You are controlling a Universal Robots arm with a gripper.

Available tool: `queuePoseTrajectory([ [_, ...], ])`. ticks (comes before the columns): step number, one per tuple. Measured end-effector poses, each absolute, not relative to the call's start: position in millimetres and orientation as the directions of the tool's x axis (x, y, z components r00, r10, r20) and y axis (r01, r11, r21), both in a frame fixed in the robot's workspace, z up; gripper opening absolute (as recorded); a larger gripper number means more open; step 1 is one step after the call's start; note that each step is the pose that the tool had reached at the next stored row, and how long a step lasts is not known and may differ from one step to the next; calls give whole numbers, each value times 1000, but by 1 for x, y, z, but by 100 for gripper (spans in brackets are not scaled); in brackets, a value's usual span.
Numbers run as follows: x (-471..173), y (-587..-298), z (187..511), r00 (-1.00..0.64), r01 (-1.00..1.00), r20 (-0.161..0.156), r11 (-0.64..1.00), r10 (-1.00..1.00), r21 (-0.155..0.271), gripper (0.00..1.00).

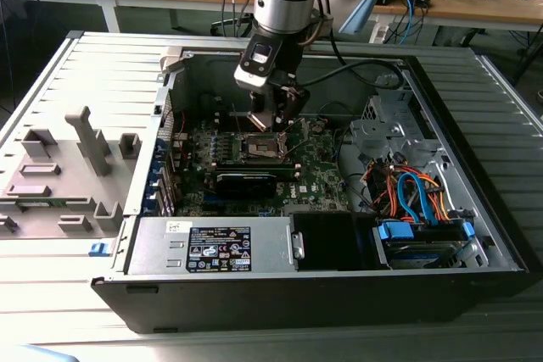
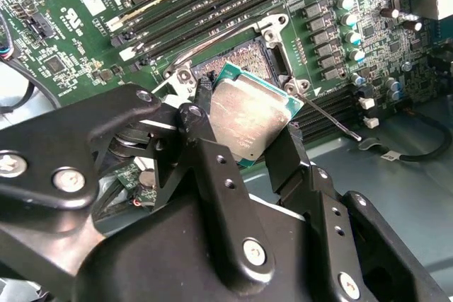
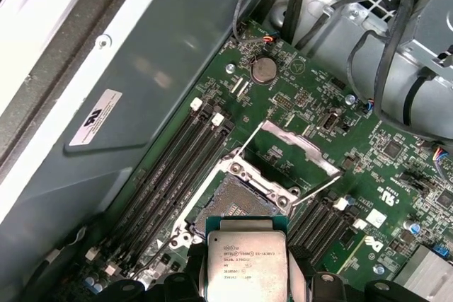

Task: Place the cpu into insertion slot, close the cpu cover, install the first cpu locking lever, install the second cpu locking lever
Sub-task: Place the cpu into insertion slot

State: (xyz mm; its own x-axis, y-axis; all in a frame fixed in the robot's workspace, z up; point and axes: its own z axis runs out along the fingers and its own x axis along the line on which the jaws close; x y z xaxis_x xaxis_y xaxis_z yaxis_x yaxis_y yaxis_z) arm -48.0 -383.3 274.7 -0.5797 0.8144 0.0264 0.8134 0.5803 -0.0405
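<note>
Cpu: the cpu [image 2: 249,119] sits between my fingers, metal top showing in both wrist views [image 3: 246,258], tilted against the board and held clear of it.
Fingers: my two black fingers [image 2: 200,112] pinch the cpu on opposite edges.
Gripper: my gripper [image 1: 273,121] hangs inside the open computer case [image 1: 479,137], directly over the socket area.
Insertion slot: the insertion slot [image 3: 237,206] is just beyond the chip, its pin field bare; in the second wrist view [image 2: 244,58] the cpu overlaps its near edge.
Cpu cover: the cpu cover [image 3: 301,145] is swung open, lying back past the far side of the slot, green board visible through its cut-out.
Levers: a thin metal rod [image 2: 329,118] angles out from one corner of the slot and a curved one [image 2: 212,37] runs along the opposite side; these are probably the locking levers, both unlatched.
Memory slots: long black memory slots [image 3: 177,167] run alongside the socket.
Motherboard: the green motherboard [image 1: 318,167] lies flat on the case floor.
Outside: a grey moulded tray [image 1: 68,167] lies on the exterior view's left of the case.
</note>
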Motion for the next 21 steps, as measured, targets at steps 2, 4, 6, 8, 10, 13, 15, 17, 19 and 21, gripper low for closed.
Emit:
queuePoseTrajectory([
  [2, -48, -383, 275, -573, 818, 26, 574, 819, -41, 55],
  [4, -48, -383, 275, -568, 822, 26, 568, 823, -41, 55],
  [6, -48, -383, 275, -561, 826, 26, 562, 827, -41, 55],
  [8, -48, -383, 275, -550, 834, 26, 551, 835, -40, 55],
  [10, -48, -383, 275, -545, 837, 26, 546, 838, -40, 55],
  [13, -48, -383, 275, -537, 842, 26, 538, 843, -41, 55],
  [15, -48, -383, 275, -533, 845, 26, 533, 846, -40, 55],
  [17, -48, -383, 275, -528, 848, 26, 529, 849, -41, 55],
  [19, -48, -383, 275, -525, 850, 26, 526, 851, -41, 55],
  [21, -48, -383, 275, -523, 851, 26, 523, 852, -41, 55],
])
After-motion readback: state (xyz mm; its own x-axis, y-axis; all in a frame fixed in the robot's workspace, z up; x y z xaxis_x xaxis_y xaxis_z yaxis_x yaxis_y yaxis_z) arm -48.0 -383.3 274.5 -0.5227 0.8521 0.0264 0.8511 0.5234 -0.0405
